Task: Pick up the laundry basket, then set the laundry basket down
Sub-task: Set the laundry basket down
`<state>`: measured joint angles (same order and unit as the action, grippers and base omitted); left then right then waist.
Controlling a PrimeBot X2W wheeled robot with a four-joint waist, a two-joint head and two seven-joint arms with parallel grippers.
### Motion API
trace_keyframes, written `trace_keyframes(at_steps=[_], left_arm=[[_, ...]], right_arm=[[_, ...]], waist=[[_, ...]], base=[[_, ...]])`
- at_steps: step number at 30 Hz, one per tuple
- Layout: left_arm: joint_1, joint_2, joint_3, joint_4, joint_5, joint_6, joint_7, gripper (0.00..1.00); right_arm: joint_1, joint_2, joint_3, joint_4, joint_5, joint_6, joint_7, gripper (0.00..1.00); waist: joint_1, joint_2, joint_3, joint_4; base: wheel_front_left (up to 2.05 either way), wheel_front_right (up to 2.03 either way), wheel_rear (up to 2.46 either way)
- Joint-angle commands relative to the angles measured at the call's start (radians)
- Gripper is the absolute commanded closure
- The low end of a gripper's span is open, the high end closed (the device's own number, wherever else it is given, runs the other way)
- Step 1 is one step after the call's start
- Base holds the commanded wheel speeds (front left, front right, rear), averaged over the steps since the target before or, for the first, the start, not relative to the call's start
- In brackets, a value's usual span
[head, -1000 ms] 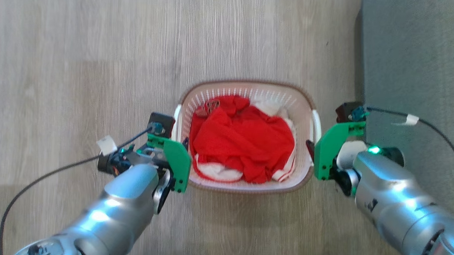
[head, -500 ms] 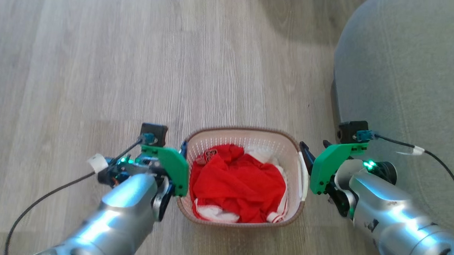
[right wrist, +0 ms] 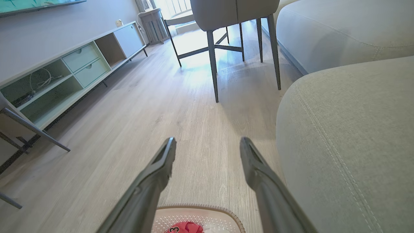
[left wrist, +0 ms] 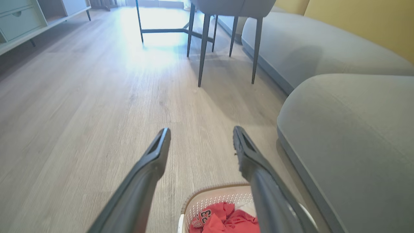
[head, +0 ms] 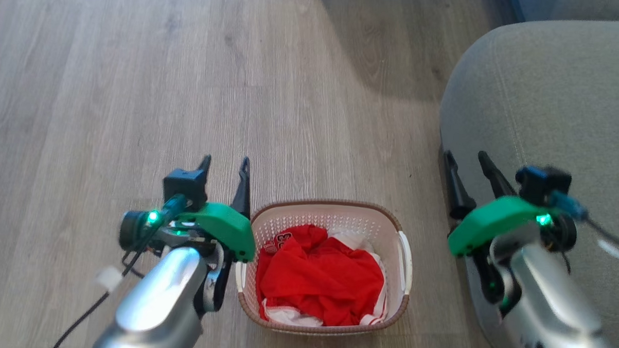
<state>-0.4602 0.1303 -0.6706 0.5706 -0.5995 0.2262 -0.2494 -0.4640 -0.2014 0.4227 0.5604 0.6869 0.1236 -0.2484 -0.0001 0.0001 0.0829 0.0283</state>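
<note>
The laundry basket (head: pixel 333 220) is sitting on the wooden floor (head: pixel 137 85) at 6 o'clock in the head view, close in front of the robot, with red clothing (head: pixel 321 277) lying heaped inside it; nothing is holding it. The left gripper (head: pixel 226 163) is hanging at the basket's 10 o'clock, fingers spread and empty; the right gripper (head: pixel 464 159) is hanging out at its 2 o'clock, also spread and empty, well apart from the rim and overlapping the grey sofa (head: pixel 549 100) that is filling 3 o'clock. Both pairs of fingers are pointing away to 12 o'clock, over and past the basket, toward chair legs (left wrist: pixel 202 48) standing further off.

Whether the lift is ahead or already over, I cannot tell. For a grasp, each gripper would need to be turning inward and dropping to its white side handle (head: pixel 406 260) at 9 and 3 o'clock; closing both together and rising evenly should be keeping the load level; the right arm should be watching the sofa edge.
</note>
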Motion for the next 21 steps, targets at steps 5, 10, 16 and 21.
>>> trace_keyframes(at_steps=[5, 10, 16, 21], left_arm=[[0.119, -0.017, 0.238, -0.277, 0.217, -0.009, -0.012, 0.0], [0.207, -0.051, 0.322, -0.403, 0.325, -0.036, -0.012, 0.0], [0.32, -0.076, 0.38, -0.467, 0.38, -0.089, -0.012, 0.0], [0.361, -0.079, 0.393, -0.451, 0.391, -0.096, -0.012, 0.0]], right_arm=[[0.155, 0.096, -0.2, -0.295, -0.226, 0.007, -0.013, 0.0], [0.236, 0.117, -0.242, -0.42, -0.311, 0.007, -0.013, 0.0], [0.338, 0.137, -0.293, -0.507, -0.368, 0.007, -0.013, 0.0], [0.397, 0.145, -0.302, -0.503, -0.402, 0.007, -0.013, 0.0]], waist=[[0.0001, -0.0001, -0.026, -0.001], [0.0001, -0.0001, -0.032, 0.004], [0.0001, -0.0001, -0.041, 0.008], [0.0001, -0.0001, -0.046, 0.006]], base=[[0.0, 0.0, 0.0], [0.0, 0.0, 0.0], [0.0, 0.0, 0.0], [0.0, 0.0, 0.0]])
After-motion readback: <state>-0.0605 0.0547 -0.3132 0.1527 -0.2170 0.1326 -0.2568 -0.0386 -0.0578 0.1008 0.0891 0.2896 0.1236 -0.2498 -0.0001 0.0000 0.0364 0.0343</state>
